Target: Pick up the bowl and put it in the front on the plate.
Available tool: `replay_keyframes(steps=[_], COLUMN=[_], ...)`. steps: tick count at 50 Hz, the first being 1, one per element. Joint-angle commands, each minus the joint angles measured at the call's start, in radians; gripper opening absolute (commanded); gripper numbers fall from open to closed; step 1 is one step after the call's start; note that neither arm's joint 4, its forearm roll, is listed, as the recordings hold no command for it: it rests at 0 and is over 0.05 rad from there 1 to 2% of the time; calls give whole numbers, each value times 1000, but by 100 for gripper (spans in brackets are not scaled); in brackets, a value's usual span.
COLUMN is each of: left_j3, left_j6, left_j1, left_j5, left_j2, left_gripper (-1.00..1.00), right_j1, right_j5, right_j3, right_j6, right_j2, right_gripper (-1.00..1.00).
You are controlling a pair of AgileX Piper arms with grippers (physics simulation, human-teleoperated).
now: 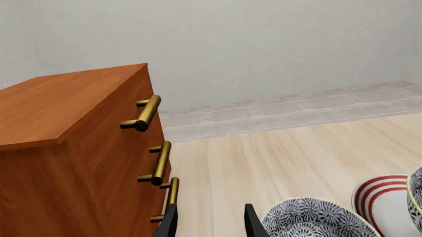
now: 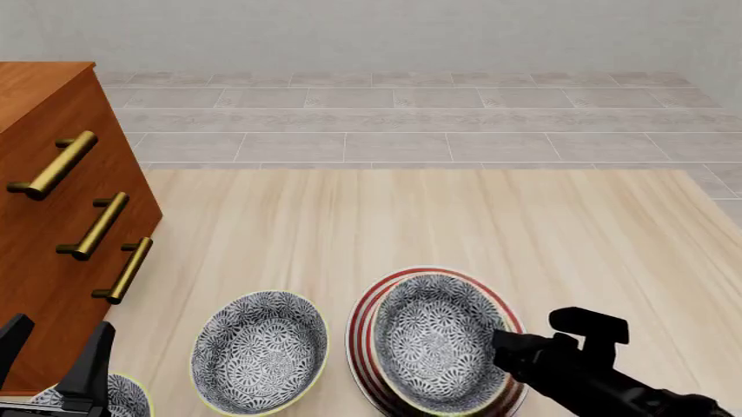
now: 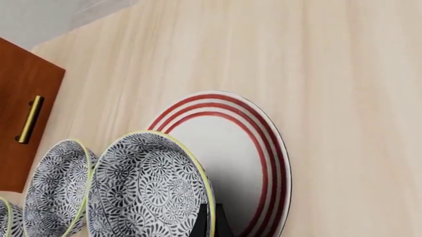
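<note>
right gripper [image 2: 501,340] – pinching bowl [image 2: 439,339] rim | bowl apparently over plate [image 2: 367,323]

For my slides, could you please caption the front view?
Right gripper holds a patterned bowl by its rim over the red-ringed plate.

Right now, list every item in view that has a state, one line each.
Bowl: above the plate, tilted, its rim pinched by the right pincer.
Plate: flat on the table, red rings showing.
Middle bowl: upright on the table, empty.
Corner bowl: upright, mostly cut off.
Drawer cabinet: all three drawers shut.
Right pincer: shut on the bowl's rim.
Left pincer: open, holding nothing.
</note>
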Motion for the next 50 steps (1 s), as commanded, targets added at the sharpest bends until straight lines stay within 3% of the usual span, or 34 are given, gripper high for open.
replay_keyframes(steps=[1, 34, 44, 45, 50], left_j3=[0, -1, 0, 0, 0], left_j6=[1, 3, 0, -1, 1], left_j1=[-2, -2, -6, -5, -6], left_j5=[1, -2, -3, -3, -3], left_j2=[0, 2, 0, 0, 0], left_gripper=[100, 100, 100, 100, 100], right_j1=[2, 14, 2, 2, 1], right_j5=[-34, -71, -126, -127, -134], right_j3=[-5, -14, 4, 5, 8], right_j6=[8, -19, -22, -22, -17], right_j2=[33, 108, 163, 164, 170], right_gripper=[-100, -100, -100, 100, 100])
